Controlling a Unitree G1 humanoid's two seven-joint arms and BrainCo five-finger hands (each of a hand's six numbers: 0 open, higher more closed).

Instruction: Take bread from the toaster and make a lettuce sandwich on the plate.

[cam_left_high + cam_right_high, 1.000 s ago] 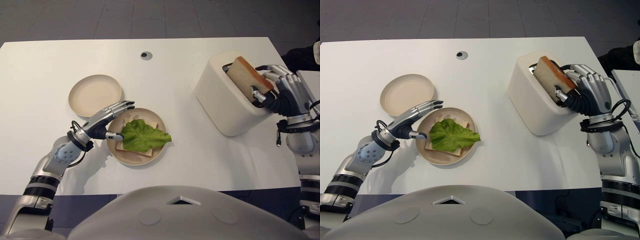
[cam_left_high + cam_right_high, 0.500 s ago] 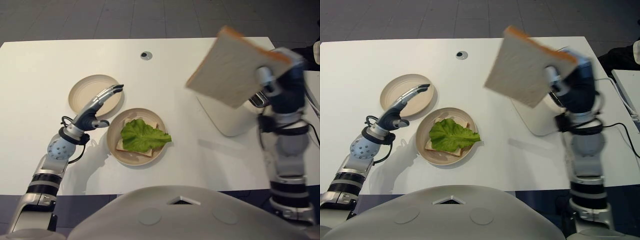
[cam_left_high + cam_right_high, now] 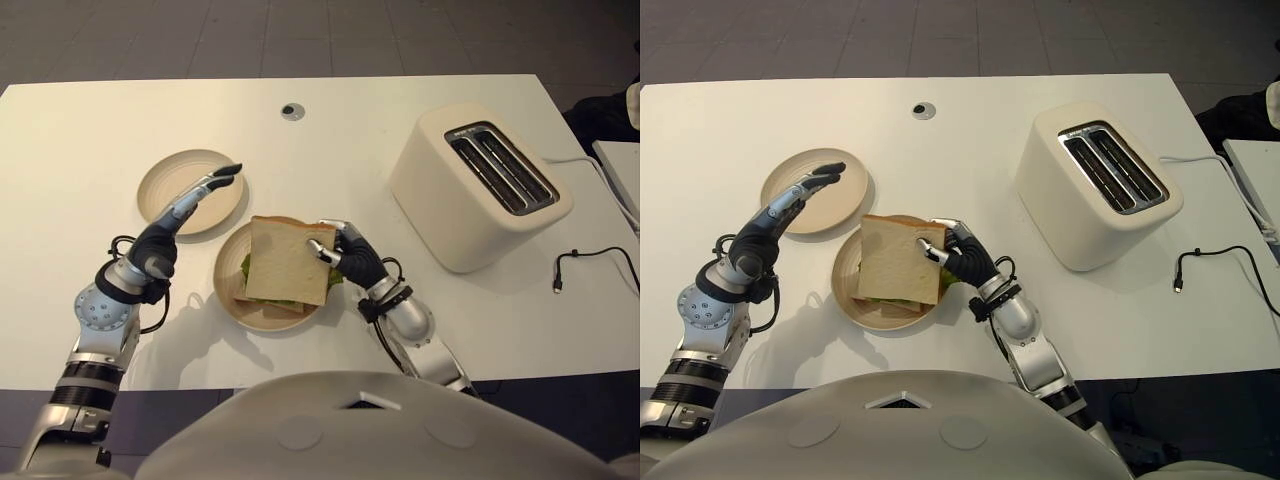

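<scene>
**White tabletop [image 3: 330, 150]: upper slice held over the sandwich, lowering and release left to do**

Grey floor tiles behind. On the near-left part of the surface, the plate [image 3: 228, 300], taken as the fixed mark for everything else.

Stacked on the plate: a lower slice [image 3: 265, 303], peeking out only at the near edge. Over it the lettuce [image 3: 335, 281], reduced to green slivers at the sides. Above both the upper slice [image 3: 288, 260], still held in the air.

Right hand [image 3: 350, 258] at the plate's right rim, fingers curled onto the right edge of the upper slice and pinching it. The slice is still carried, not yet down on the stack.

Left hand [image 3: 170, 225] just left of the plate, raised, fingers stretched out nearly straight, holding nothing. Fingertips over the far right part of an empty shallow dish [image 3: 180, 190], itself just beyond and left of the plate.

Toaster [image 3: 480, 185] to the right of and beyond the plate, well apart, both slots dark and empty. Loose cable end [image 3: 580, 262] farther right than that. Small round fitting [image 3: 292, 110] far beyond the plate, set into the surface.

Judged progress: nearly complete. Bread out of the toaster, base slice and leaf on the plate, lid still held above them. Left to do, by the look of it: lowering the upper slice onto the leaf, opening the right hand and drawing it clear without dragging the upper slice along, then perhaps squaring that slice over the one beneath.
</scene>
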